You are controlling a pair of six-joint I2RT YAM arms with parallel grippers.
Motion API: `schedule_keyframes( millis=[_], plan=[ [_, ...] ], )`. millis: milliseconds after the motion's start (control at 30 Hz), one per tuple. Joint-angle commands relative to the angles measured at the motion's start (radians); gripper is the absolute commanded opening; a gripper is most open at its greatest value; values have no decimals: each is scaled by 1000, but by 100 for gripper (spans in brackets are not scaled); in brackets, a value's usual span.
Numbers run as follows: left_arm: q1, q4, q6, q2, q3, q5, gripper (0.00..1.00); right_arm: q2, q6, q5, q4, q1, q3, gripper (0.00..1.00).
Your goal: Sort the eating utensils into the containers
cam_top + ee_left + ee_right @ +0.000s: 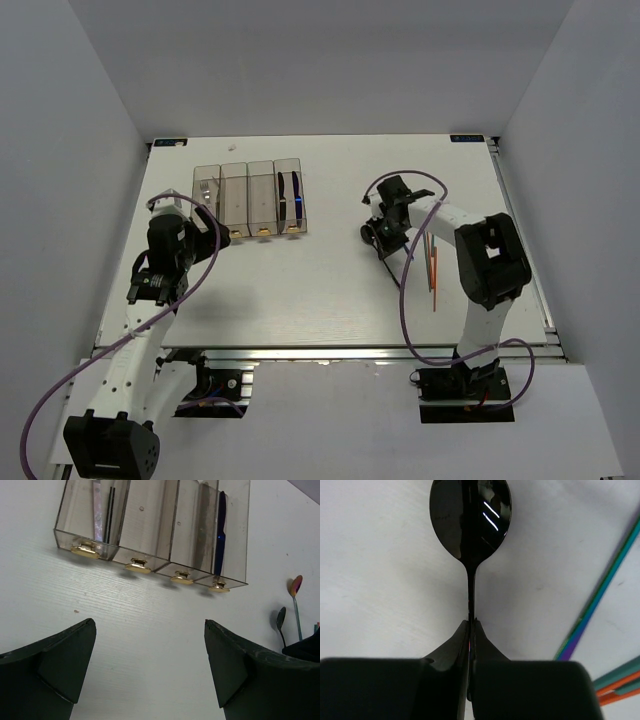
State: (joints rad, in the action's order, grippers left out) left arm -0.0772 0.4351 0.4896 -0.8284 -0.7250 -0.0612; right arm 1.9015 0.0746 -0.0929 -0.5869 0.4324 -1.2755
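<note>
Dark glossy metal spoon [470,520] is the utensil in hand: the right gripper [470,630] has its jaws pressed together on the thin handle just below the bowl, which points away from the wrist. It sits over the white counter [330,300], right of centre; whether the spoon has left the surface I cannot tell. Just to its right lie a teal-to-purple iridescent handle [600,595] (probably that of the pink-red-bowled spoon [297,585]) and the thin orange and green chopsticks [620,685], all loose on the counter.

The row of four narrow clear-plastic bins [247,200] stands toward the far left, gold tabs on the near ends. The leftmost bin holds a silver fork [96,510] and the rightmost a blue knife [220,535]; the two middle bins look empty from the left wrist view. The left gripper [150,665] hangs near the bins with its jaws wide apart, holding nothing.

So the step is the pick-up of a spoon, grasp made. Next, I judge, comes a lift clear of the neighbouring handle and chopsticks, a carry left to one of the middle bins, and a turn of the wrist so the spoon lies along the bin's narrow length before release.
</note>
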Motion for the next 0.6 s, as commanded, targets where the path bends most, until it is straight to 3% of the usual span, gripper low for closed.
schedule_keyframes(
  millis=[0,100,200,267,433,533,567],
  plan=[
    [-7,-38,0,12,21,87,98,-135,-139,-170,88,6,30,0],
    [-6,-99,29,-1,29,266,98,-229,-251,-208,182,43,54,0],
    [-6,-119,52,-14,10,298,98,-268,-412,-267,329,92,87,0],
    [-6,-75,32,-3,-28,236,98,-253,-494,-274,448,146,74,0],
    [-7,2,24,107,-47,-130,98,-104,-768,-266,683,230,-71,0],
    [-4,-22,15,150,13,-215,98,71,-886,-345,823,239,-241,0],
    [-6,-6,12,138,-10,-224,98,176,-891,-370,832,238,-389,0]
  ],
)
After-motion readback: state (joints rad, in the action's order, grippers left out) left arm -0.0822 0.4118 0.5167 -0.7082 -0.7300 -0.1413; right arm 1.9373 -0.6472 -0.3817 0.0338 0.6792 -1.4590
